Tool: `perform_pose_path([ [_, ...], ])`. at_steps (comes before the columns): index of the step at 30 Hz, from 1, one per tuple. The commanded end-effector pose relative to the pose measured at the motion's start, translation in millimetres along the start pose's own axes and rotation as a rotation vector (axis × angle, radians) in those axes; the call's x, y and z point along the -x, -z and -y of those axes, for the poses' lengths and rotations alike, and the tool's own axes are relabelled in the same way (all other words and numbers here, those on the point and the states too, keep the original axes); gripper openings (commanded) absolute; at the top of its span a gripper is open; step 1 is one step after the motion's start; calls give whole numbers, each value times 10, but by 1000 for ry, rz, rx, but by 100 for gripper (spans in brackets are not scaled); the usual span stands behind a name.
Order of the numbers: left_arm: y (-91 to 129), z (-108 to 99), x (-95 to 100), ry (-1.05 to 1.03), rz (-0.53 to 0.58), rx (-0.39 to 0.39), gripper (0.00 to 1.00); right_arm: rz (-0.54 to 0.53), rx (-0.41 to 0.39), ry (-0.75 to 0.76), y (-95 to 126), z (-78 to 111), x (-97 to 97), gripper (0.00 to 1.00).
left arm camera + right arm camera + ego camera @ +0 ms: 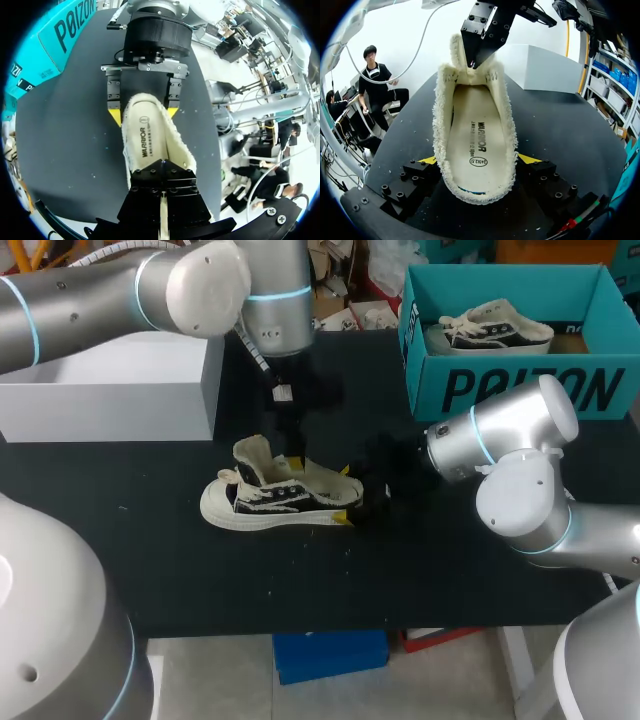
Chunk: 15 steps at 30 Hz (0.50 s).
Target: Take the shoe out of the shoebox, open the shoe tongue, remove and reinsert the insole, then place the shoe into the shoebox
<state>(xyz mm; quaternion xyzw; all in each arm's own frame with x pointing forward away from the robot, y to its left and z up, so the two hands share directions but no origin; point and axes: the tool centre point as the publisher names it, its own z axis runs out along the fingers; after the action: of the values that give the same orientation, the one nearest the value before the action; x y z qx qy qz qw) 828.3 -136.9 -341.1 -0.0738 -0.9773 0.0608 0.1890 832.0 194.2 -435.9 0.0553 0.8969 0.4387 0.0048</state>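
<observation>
Head view. The shoe (270, 502) lies on its sole on the black table (180, 570), out of the teal shoebox (500, 380), which holds a second shoe (495, 328). Long axis runs across the table: toe toward the left arm's side, heel toward the right arm's. The right gripper (350, 495) sits at the heel, one yellow tip on each side. The left gripper (290, 462) comes down from above into the shoe opening, on the heel side of the raised tongue (252, 455). A white box (110, 390) stands well apart, behind the toe.

Left wrist view. Its own fingers are pressed together over the shoe opening with a thin pale strip between them. The insole (150, 142) lies flat inside, exposed toward the heel.

Right wrist view. Its own tips bear on both heel sides: clamped on the shoe. The shoe points straight away from it, tongue upright at the far end.

Judgement: tongue open, insole not yet out. Its heel end lies nearest the right gripper, but that gripper is occupied bracing the shoe.
</observation>
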Motion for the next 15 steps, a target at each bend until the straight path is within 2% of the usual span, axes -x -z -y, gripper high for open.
perform_pose_path([
  [1,-127,10,6,7,-10,0,0,2,-2,-1,-25,46,3,0],
  [15,-431,-38,-98,27,-60,14,0,2,-2,-1,-25,46,3,0],
])
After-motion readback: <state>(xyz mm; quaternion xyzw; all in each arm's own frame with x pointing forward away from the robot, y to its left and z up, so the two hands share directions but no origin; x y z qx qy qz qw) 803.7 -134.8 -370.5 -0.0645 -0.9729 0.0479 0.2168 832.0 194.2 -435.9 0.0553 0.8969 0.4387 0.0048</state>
